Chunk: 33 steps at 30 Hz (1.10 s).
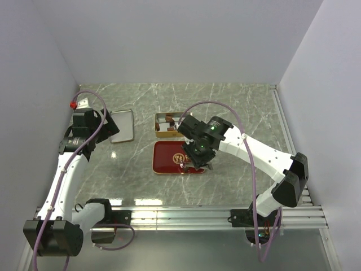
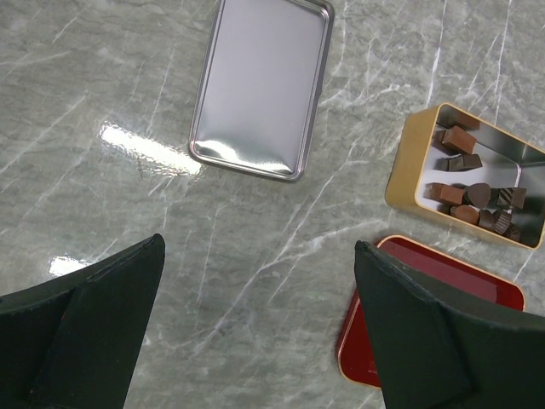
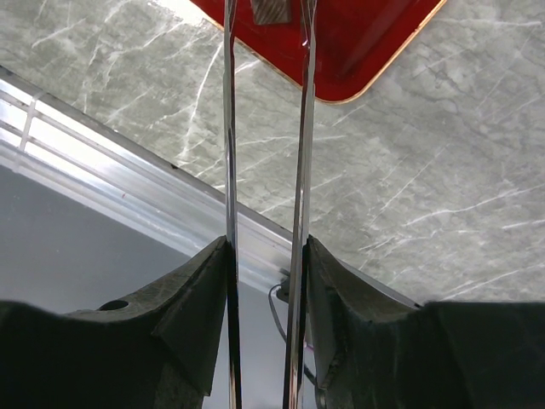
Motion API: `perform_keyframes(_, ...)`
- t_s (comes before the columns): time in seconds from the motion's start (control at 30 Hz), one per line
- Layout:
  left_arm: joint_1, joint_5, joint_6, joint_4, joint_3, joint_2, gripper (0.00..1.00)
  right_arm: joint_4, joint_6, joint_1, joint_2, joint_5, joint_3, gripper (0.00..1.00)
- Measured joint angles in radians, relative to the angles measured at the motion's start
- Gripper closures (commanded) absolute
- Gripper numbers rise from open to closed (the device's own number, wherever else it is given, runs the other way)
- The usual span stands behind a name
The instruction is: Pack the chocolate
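The right gripper (image 3: pixel 266 249) is clamped on a pair of long metal tongs (image 3: pixel 228 128), its two fingers squeezing the blades nearly parallel. A dark chocolate piece (image 3: pixel 268 8) sits between the tong tips over the red tray (image 3: pixel 366 43); the frame cuts it off, so I cannot tell whether it is pinched or only lying there. The main risk is that the piece is small and the blades thin and smooth: a light squeeze could let it slip and drop onto the table (image 3: pixel 426 187), while a harder one could flick it sideways. The tongs could also twist in the fingers and miss the tin (image 2: pixel 404 162) just beyond the tray's far edge, or knock its wall and jostle the chocolates (image 2: pixel 464 192) already inside. The lid (image 2: pixel 260 85) lies left of the tin, and the left gripper (image 2: pixel 257 256) hangs over bare table with its fingers spread wide, holding nothing.
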Motion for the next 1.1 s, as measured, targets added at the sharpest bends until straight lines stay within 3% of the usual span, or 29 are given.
perform_keyframes(0.73,0.000,0.000,0.000,0.000,0.000,0.024,0.01,0.014,-0.020,0.027,0.020,-0.005,-0.051,0.54)
perform_keyframes(0.9,0.000,0.000,0.001,0.000,0.000,0.025,0.00,0.018,-0.024,0.034,0.023,0.008,-0.053,0.66)
perform_keyframes(1.1,0.000,0.000,0.001,0.000,0.000,0.025,0.01,0.016,-0.023,0.036,0.025,0.017,-0.061,0.70)
